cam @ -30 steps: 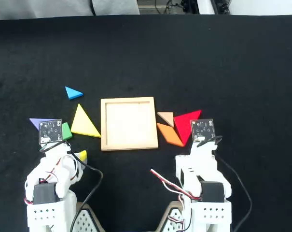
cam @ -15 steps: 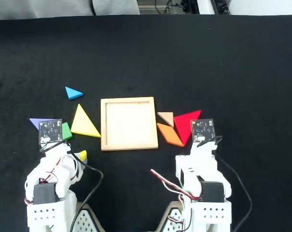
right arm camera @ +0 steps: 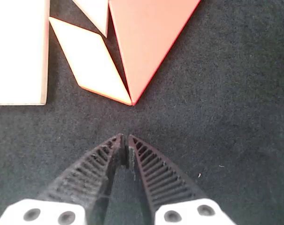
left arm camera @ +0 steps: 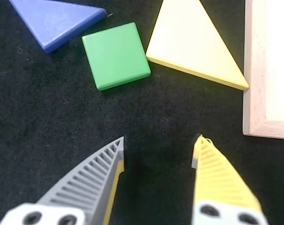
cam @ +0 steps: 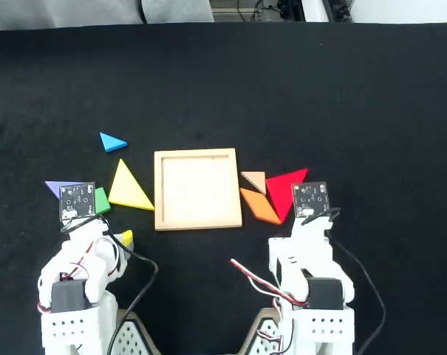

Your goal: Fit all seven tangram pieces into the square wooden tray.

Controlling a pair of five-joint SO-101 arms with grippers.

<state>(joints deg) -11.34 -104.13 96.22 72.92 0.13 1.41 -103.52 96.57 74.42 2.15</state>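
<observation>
No piece has been shifted in the last second, and both arms are seen unmoved. The square wooden tray (cam: pixel 158 189) lies empty on the black worktop (cam: pixel 297 89), beside and ahead of each pincer.

The left pincer (left arm camera: pixel 159 140) is held spread and empty. The flat green square piece (left arm camera: pixel 116 55) lies just ahead of it, the large yellow triangle (left arm camera: pixel 191 44) ahead toward the tray, and the violet-blue triangle (left arm camera: pixel 55 18) farther off.

The right pincer (right arm camera: pixel 124 140) is pressed together on nothing, just short of the large red triangle (right arm camera: pixel 149 37) and the orange parallelogram (right arm camera: pixel 90 65).

The task is judged not yet begun.
</observation>
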